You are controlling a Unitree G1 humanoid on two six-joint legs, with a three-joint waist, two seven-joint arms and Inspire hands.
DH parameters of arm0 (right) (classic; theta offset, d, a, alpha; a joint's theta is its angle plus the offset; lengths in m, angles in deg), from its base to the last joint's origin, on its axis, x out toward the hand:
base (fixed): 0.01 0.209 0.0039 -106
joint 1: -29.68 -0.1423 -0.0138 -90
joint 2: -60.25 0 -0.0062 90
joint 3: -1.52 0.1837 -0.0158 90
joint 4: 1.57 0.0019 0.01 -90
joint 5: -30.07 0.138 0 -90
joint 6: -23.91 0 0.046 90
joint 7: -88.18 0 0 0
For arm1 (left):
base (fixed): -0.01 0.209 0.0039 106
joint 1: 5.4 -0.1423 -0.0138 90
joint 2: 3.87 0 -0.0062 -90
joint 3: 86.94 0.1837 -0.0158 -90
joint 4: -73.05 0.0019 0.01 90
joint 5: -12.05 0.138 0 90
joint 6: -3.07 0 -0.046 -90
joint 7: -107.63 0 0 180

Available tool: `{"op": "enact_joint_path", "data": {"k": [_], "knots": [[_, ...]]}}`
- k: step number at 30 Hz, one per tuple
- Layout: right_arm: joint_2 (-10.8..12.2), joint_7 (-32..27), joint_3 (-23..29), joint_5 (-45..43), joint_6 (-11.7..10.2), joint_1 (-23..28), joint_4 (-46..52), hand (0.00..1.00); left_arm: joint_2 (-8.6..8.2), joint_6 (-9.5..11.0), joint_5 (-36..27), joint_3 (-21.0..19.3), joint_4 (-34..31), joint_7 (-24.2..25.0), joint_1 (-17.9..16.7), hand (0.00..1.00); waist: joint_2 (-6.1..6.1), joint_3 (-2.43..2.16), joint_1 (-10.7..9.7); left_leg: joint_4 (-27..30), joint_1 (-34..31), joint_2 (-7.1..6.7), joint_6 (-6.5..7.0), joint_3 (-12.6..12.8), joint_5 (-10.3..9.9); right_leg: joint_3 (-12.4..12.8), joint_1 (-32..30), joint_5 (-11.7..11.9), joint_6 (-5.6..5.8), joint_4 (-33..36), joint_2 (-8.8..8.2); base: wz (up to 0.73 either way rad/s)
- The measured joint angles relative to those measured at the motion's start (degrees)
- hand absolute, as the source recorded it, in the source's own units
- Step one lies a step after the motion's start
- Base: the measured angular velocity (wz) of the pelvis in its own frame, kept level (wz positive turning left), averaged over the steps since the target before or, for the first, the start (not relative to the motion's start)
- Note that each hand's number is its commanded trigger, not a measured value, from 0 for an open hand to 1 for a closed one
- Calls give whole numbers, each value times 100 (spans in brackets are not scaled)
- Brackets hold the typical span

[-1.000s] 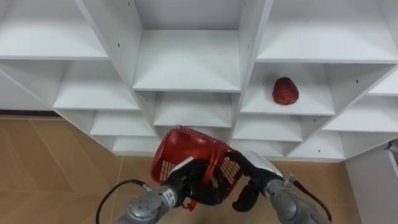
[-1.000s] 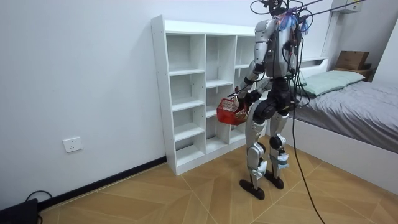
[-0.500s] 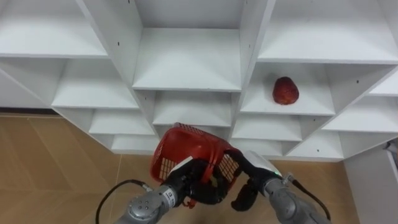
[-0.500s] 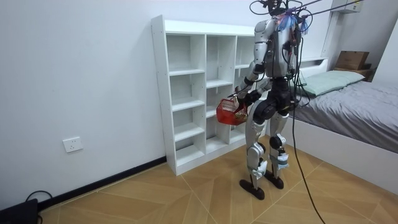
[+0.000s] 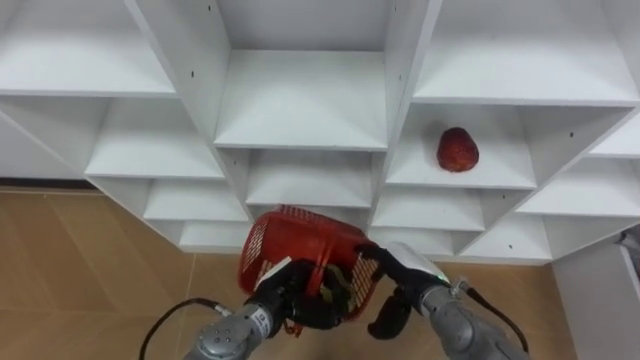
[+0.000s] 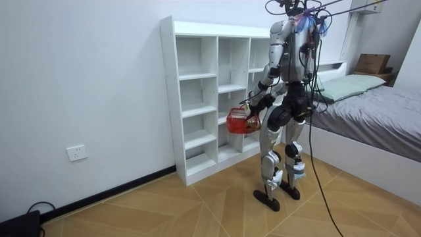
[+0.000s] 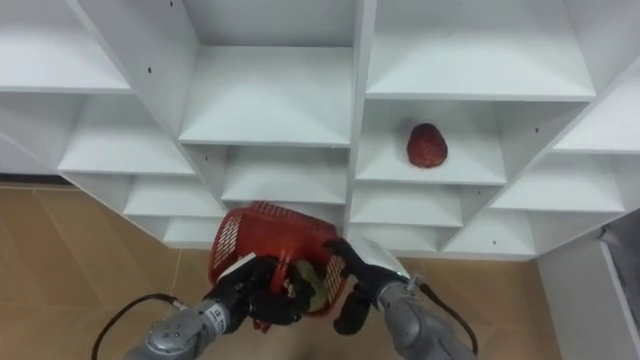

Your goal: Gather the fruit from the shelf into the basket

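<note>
Red plastic basket (image 5: 290, 240) hangs from our left hand (image 5: 290, 298), fingers curled round its handle. Our right hand (image 5: 405, 272) sits beside the rim, grip unclear. A red fruit (image 5: 457, 149) lies on a right-column shelf of the white closet (image 5: 300, 100), well apart from both hands. Room view: we stand facing the closet. Best to reach with the right hand, basket level.

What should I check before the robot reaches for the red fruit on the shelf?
1. Red fruit in view: ok, alone on its shelf.
2. Basket held: ok, left hand curled round it.
3. Right hand free: cannot tell, beside the basket but grip unclear.
4. Way to the fruit: ok, nothing in front of it.
5. Room left in the basket: cannot tell.
</note>
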Motion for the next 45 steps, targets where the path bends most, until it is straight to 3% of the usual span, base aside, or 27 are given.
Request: {"op": "enact_joint_path", "data": {"k": [4, 9, 12, 17, 24, 34, 40, 45], "knots": [[-101, 137, -12, 218, 13, 76, 635, 0, 40, -1, -16, -206, 0, -85, -21, 100, -48, -5, 6, -31, 63, 6, -1, 29, 1, 17, 43, 0, 0, -11, 8, -4], [-211, 252, 22, 216, 6, 284, 1685, 0, 80, -4, -19, -637, -1, -190, -189, 100, -240, -64, -4, -102, 206, 6, -10, 66, 7, 12, 171, -2, -3, -64, 8, -3], [-230, 254, 20, 216, 8, 367, 1808, 0, 118, -6, -24, -651, -1, -239, -278, 100, -270, -79, -1, -150, 336, -2, -13, 66, -1, 10, 296, -4, 1, -101, 6, 1], [-310, 443, 8, 510, 31, 546, 2099, 0, 175, -19, -27, -680, -1, -249, -408, 100, -267, -80, 53, -248, 573, -1, -14, 115, -2, 29, 503, -5, 7, -168, 10, -3], [-453, 687, 22, 891, 25, 727, 2698, 0, 115, -28, -77, -682, 157, -375, -450, 100, -223, -97, -9, -324, 766, -7, -20, 140, -6, 79, 661, -2, 11, -220, 17, -3], [-430, 673, 270, 1388, -17, 1302, 3339, 0, 51, -49, -75, -757, 250, -511, -607, 100, -123, -109, -24, -436, 1105, -2, -43, 147, -25, 100, 1017, 9, 19, -378, 51, 0], [-398, 447, 576, 1505, -19, 1575, 3341, 0, -11, -50, -79, -759, 69, -584, -783, 100, -90, -129, -100, -486, 1229, -4, -45, 261, -31, 219, 1082, 10, 23, -389, 63, -9], [-299, -256, 935, 1887, -55, 1685, 3004, 0, 3, -50, -171, -906, -15, -750, -869, 100, -80, -128, -267, -504, 1443, -10, -64, 265, -66, 227, 1324, 6, 31, -471, 89, -1]]}}
